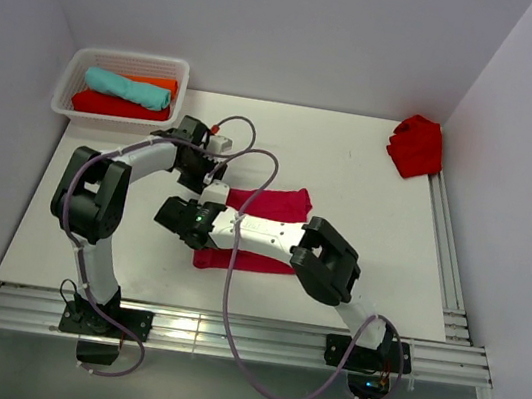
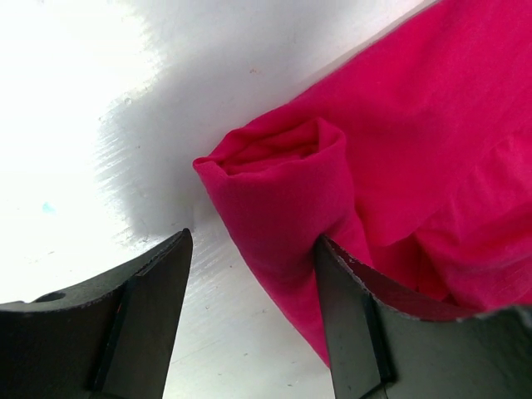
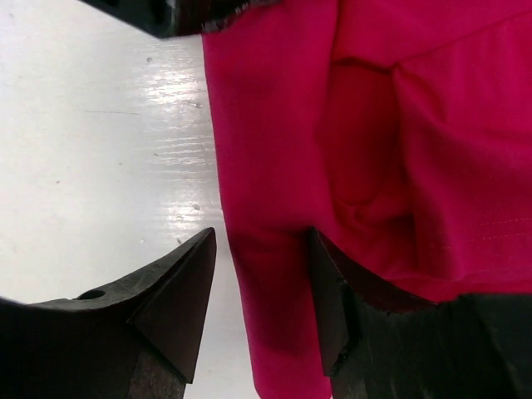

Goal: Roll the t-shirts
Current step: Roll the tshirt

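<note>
A raspberry-crimson t-shirt (image 1: 272,202) lies folded into a long strip mid-table, its left end turned over into a short roll (image 2: 283,174). My left gripper (image 1: 210,183) stands open at the far end of that roll. In the left wrist view the roll rests against the right finger (image 2: 357,316), and bare table shows beside the left one. My right gripper (image 1: 176,218) is open at the near end. Its right finger (image 3: 332,299) touches the rolled edge (image 3: 274,274) and its left finger stays clear of it. My right arm covers the shirt's middle from above.
A white basket (image 1: 69,87) at the back left holds teal (image 1: 127,86), orange (image 1: 163,84) and scarlet (image 1: 119,107) rolled shirts. A crumpled scarlet t-shirt (image 1: 416,145) lies at the back right by the wall. Metal rails run along the near edge (image 1: 225,333) and the right edge (image 1: 449,259).
</note>
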Motion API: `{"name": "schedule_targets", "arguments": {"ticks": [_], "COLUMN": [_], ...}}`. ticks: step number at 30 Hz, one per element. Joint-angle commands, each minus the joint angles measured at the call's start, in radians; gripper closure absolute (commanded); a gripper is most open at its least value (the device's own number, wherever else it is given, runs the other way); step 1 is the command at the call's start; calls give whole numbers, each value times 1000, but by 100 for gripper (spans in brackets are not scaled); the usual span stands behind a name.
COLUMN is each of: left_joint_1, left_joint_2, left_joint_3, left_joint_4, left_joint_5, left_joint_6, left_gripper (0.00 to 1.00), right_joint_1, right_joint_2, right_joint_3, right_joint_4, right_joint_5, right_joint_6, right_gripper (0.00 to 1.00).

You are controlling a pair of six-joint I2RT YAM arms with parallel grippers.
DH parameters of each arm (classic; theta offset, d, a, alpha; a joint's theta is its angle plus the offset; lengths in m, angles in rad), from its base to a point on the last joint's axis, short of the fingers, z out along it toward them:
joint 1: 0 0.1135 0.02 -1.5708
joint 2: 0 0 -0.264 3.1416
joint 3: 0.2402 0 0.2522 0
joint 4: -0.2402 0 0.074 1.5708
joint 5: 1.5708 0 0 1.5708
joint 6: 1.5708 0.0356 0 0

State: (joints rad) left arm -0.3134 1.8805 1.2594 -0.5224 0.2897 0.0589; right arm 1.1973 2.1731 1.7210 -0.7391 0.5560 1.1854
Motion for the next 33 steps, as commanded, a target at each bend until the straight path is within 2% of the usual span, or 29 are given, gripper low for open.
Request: {"name": "schedule_targets", "arguments": {"ticks": [1, 7, 12, 15, 18, 19, 21, 22, 24, 27, 30, 31, 33], "left_joint_1": [-3, 2, 42, 75, 102, 108, 128, 134, 148, 158, 160, 160, 160], "left_joint_2": [0, -43, -135, -190, -221, -230, -270, -287, -335, -397, -416, -414, -409], "left_joint_3": [60, 74, 19, -11, -17, -21, -67, -87, -153, -244, -299, -307, -330], "left_joint_4": [1, 15, 106, 146, 145, 151, 183, 221, 266, 353, 406, 412, 427], "left_joint_5": [-12, -12, 0, 8, 2, 3, 11, 26, 52, 100, 132, 140, 152], "left_joint_6": [7, -13, -51, -66, -85, -83, -85, -88, -96, -109, -111, -110, -113], "left_gripper": [34, 33, 33, 33, 33, 34, 34, 34, 33, 31, 29, 29, 28], "right_joint_1": [2, 1, -2, -4, -4, -5, -10, -16, -24, -47, -70, -77, -102], "right_joint_2": [42, 94, 102, 96, 71, 45, 13, -25, -64, -149, -196, -222, -243], "right_joint_3": [58, 114, 115, 94, 34, 10, -79, -150, -222, -365, -506, -573, -639], "right_joint_4": [-69, -106, -120, -108, -50, 16, 99, 201, 314, 589, 736, 865, 989], "right_joint_5": [25, 5, -7, -22, -63, -79, -117, -161, -205, -306, -392, -413, -479], "right_joint_6": [2, -20, -21, -23, -35, -44, -59, -70, -90, -93, -78, -70, -53], "right_gripper": [43, 43, 42, 45, 55, 64, 71, 73, 74, 78, 78, 78, 78]}}
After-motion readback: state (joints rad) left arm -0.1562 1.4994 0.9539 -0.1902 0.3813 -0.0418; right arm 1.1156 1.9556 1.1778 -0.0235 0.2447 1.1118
